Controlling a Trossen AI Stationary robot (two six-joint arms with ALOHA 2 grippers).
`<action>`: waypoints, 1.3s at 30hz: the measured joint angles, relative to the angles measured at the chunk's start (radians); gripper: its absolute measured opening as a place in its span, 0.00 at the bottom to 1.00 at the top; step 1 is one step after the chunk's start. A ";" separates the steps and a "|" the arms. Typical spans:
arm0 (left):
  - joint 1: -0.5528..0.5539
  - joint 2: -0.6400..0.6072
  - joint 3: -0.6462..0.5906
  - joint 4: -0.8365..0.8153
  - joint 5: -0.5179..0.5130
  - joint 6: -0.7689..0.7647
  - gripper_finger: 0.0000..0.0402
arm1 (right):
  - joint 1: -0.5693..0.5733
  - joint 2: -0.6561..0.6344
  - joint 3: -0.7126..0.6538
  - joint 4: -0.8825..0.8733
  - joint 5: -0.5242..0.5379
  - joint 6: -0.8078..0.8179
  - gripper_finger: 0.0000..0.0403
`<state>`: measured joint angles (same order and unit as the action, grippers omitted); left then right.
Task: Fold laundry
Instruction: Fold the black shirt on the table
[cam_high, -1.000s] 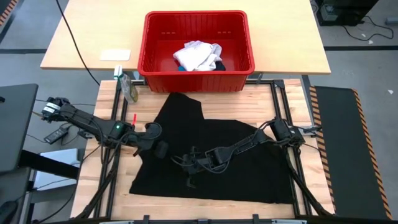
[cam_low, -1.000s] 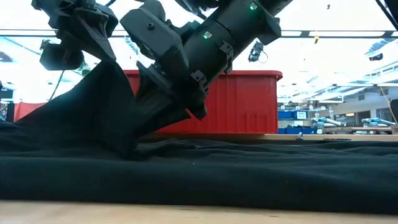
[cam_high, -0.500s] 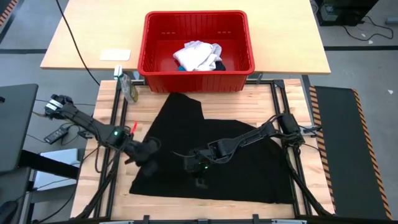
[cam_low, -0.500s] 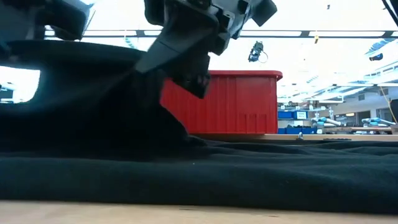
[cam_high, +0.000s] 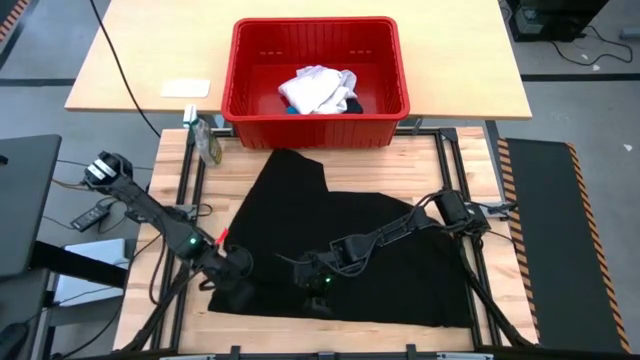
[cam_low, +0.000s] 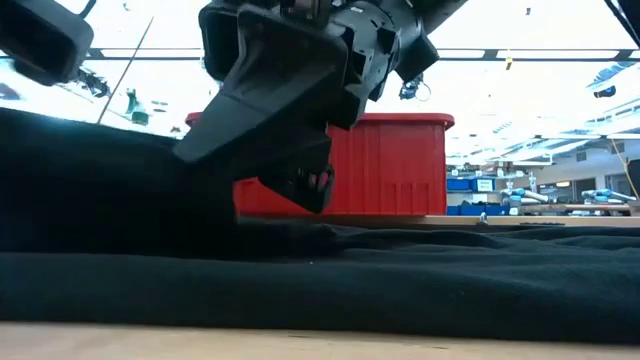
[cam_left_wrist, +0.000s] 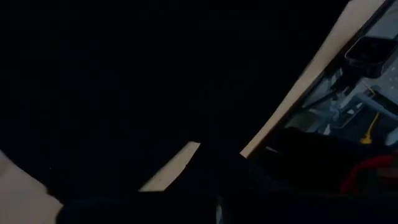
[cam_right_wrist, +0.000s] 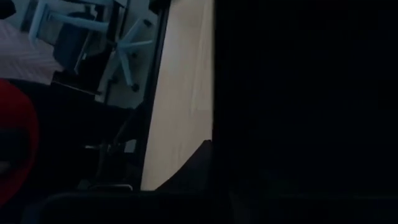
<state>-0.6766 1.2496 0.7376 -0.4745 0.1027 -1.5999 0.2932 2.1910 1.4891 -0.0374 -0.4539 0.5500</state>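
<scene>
The large black shirt (cam_high: 345, 235) lies spread on the wooden table and fills the lower part of the low view (cam_low: 420, 280). My left gripper (cam_high: 234, 278) is low at the shirt's near left corner. My right gripper (cam_high: 316, 292) is at its near edge, to the right of the left one, and looms in the middle of the low view (cam_low: 292, 175). The left wrist view is mostly filled with black cloth, the right one about half. Left of the right gripper, a raised fold (cam_low: 100, 170) of the shirt stands above the flat cloth. The white garment (cam_high: 318, 88) lies in the red basket with a sliver of blue (cam_high: 289, 109) beside it. My left gripper is shut on the black shirt near its near left corner (cam_high: 226, 290), coming from above. Black cloth hides the place of contact in its wrist view. The raised fold (cam_low: 60, 150) rises toward it while the rest lies on the table. My right gripper is shut on the black shirt close to its near edge (cam_high: 322, 300), slanting down from the table's right. Its fingers blend into the cloth, so layers and depth do not show. The cloth beside it (cam_low: 215, 190) is lifted slightly; the rest lies flat.
The red basket (cam_high: 250, 110) stands on a light table beyond the far edge. A small bottle-like object (cam_high: 208, 142) lies at the table's far left corner. A white card (cam_high: 186, 88) lies left of the basket. Bare wood (cam_high: 440, 335) runs along the near edge.
Both grippers have moved toward the table's near edge, the left one farthest and coming down, from the shirt's left side to its near left corner. The cloth they carry, a tall peak a second ago, has come nearer and now stands as a lower, broad fold.
</scene>
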 joint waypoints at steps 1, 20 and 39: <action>-0.012 0.008 0.000 0.007 0.000 -0.010 0.01 | 0.000 0.000 0.000 0.001 0.001 0.000 0.15; -0.026 0.019 0.000 0.054 -0.030 -0.084 0.39 | -0.036 0.000 0.000 -0.067 -0.064 0.155 0.46; 0.064 0.036 0.000 -0.146 -0.262 0.121 0.40 | -0.076 0.000 0.000 -0.082 0.234 0.211 0.45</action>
<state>-0.6122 1.2854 0.7376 -0.6204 -0.1592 -1.4789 0.2177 2.1910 1.4895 -0.1191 -0.2197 0.7605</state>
